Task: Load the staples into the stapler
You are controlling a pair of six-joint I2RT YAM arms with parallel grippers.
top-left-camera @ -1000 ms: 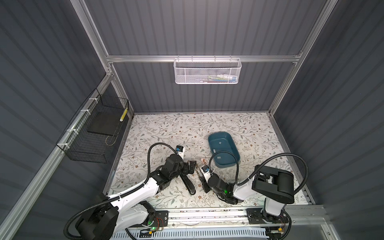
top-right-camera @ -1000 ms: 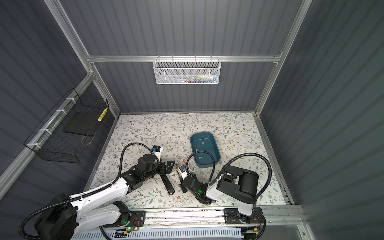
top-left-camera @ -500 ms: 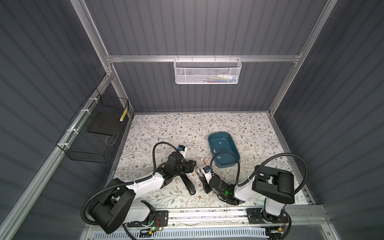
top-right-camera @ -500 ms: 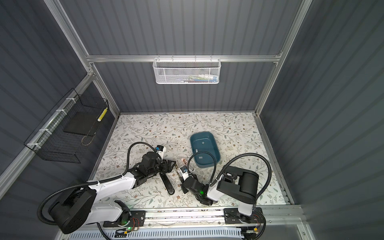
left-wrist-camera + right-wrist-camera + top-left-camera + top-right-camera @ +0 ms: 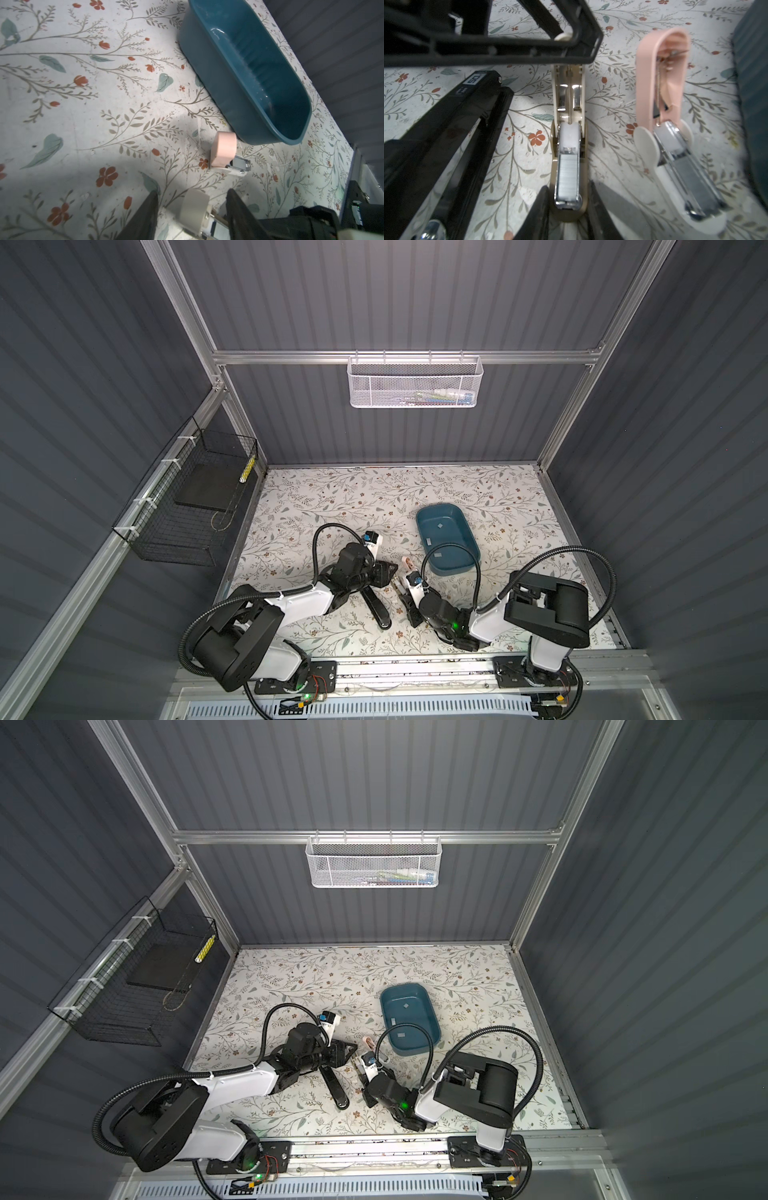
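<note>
Left gripper (image 5: 192,192) has narrowed, jaws half-closed astride lid (image 5: 194,205) of beige stapler (image 5: 566,214), likely to fold it shut | right gripper (image 5: 568,187) pinches its base, steadying | staples (image 5: 568,176) sit in its channel; blue tray (image 5: 455,541) empty

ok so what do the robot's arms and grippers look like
Both the left arm and right arm are white shells with bulky black joints, each trailing a looped black ribbed cable. The left gripper and right gripper are black, slim and tapered.
</note>
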